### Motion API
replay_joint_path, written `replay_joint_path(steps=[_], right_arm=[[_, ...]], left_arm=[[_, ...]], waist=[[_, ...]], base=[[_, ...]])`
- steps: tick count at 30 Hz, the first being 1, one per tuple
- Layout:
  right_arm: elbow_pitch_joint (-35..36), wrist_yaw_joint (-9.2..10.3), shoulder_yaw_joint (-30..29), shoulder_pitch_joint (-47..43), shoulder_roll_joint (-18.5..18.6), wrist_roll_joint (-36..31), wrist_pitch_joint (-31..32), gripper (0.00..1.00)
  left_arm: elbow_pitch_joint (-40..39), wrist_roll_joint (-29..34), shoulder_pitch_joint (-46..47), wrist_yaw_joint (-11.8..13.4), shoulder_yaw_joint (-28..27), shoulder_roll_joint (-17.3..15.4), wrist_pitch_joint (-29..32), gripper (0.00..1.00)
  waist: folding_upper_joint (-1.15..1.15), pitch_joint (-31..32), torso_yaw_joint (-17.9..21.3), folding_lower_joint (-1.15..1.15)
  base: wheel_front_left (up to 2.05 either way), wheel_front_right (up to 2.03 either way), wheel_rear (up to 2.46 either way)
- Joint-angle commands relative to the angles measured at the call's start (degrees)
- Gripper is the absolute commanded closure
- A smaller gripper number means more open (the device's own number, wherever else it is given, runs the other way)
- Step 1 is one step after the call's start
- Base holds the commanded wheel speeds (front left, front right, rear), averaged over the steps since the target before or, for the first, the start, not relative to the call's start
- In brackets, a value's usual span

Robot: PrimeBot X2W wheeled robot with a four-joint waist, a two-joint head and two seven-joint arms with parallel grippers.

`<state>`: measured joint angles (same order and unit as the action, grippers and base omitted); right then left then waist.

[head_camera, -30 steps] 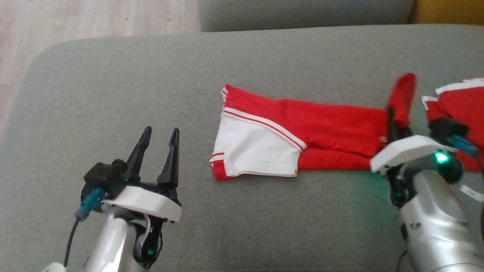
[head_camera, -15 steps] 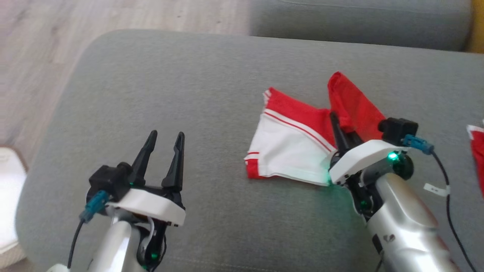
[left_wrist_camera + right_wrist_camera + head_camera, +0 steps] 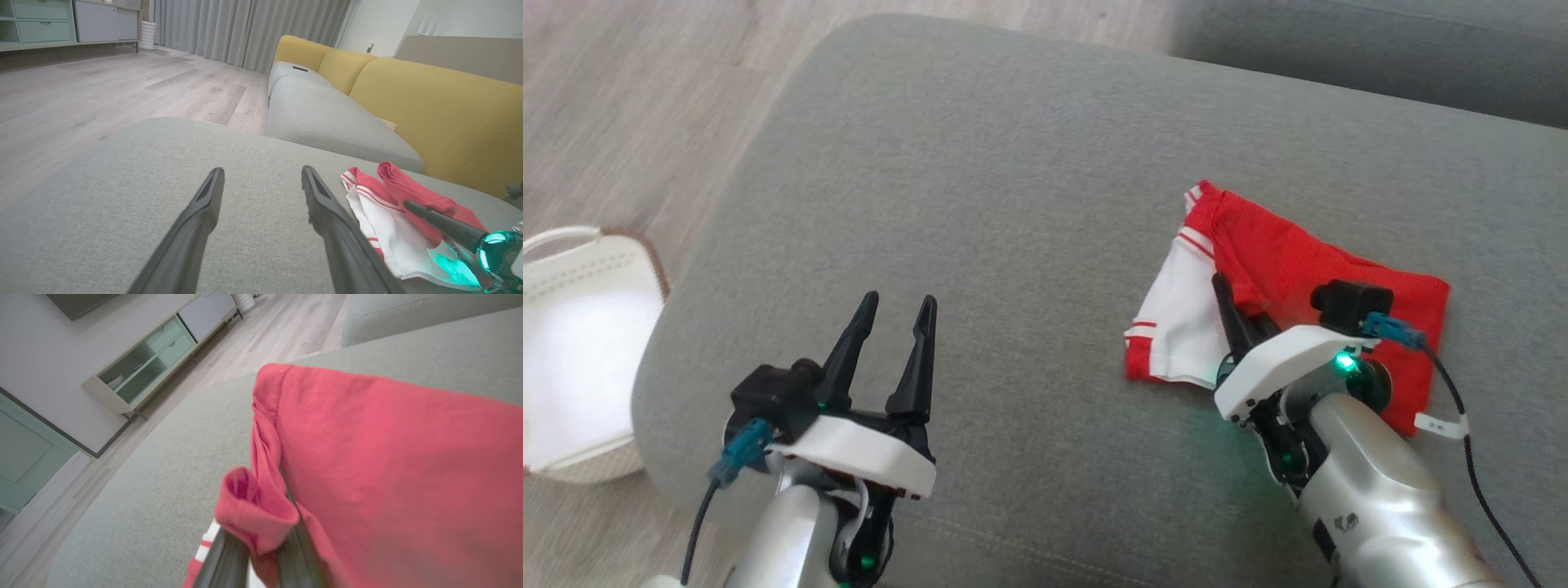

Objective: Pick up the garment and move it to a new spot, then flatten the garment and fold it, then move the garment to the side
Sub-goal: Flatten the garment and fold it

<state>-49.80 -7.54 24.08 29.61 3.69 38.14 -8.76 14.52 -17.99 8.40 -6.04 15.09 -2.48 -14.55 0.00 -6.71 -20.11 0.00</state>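
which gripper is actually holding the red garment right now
The right gripper, its jaws shut on a bunched red fold of the garment. The left gripper stands open over bare grey cushion, apart from the cloth.

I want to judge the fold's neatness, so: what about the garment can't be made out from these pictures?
Head view: the right gripper and its forearm cover the garment's near right corner.
Right wrist view: red cloth wraps the shut jaws, hiding how much is pinched.
Left wrist view: the right gripper and its green glow cover the garment's right end.
Head view: the basket is cut by the left edge, its inside washed out.
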Motion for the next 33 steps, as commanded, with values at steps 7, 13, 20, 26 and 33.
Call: replay_joint_path(steps=[7,13,20,26,33], right_arm=[[0.92,0.05,9.62,2.68,-0.8,4.33,-0.5,0.0],[2.33,0.05,14.87,2.65,-0.8,7.98,-0.5,0.0],[4.83,0.05,19.48,3.76,-0.81,11.42,-1.78,0.0],[2.3,0.05,16.86,6.23,-0.31,4.16,-5.63,0.0],[9.1,0.05,3.97,2.81,4.34,-9.72,-6.21,0.0]], left_arm=[[-2.1,-0.5,1.8,0.41,-1.78,-0.4,-0.45,0.0],[-1.88,-0.4,1.85,0.58,-2.26,-0.4,-0.45,0.0],[-2.14,0.14,1.69,0.49,-3.41,-0.4,-0.45,0.0],[-3.19,1.04,1.73,0.28,-5.14,-0.4,-0.45,0.0],[-5.45,1.46,2.45,0.72,-7.2,-0.4,-0.45,0.0]], waist=[[0.0,-0.9,-1.77,0.0],[0.0,-0.2,-0.07,0.0],[0.0,1.5,6.08,0.0],[0.0,2.46,13.21,0.0],[0.0,2.48,19.56,0.0]], base=[[0.0,0.0,0.0],[0.0,0.0,0.0],[0.0,0.0,0.0],[0.0,0.0,0.0],[0.0,0.0,0.0]])
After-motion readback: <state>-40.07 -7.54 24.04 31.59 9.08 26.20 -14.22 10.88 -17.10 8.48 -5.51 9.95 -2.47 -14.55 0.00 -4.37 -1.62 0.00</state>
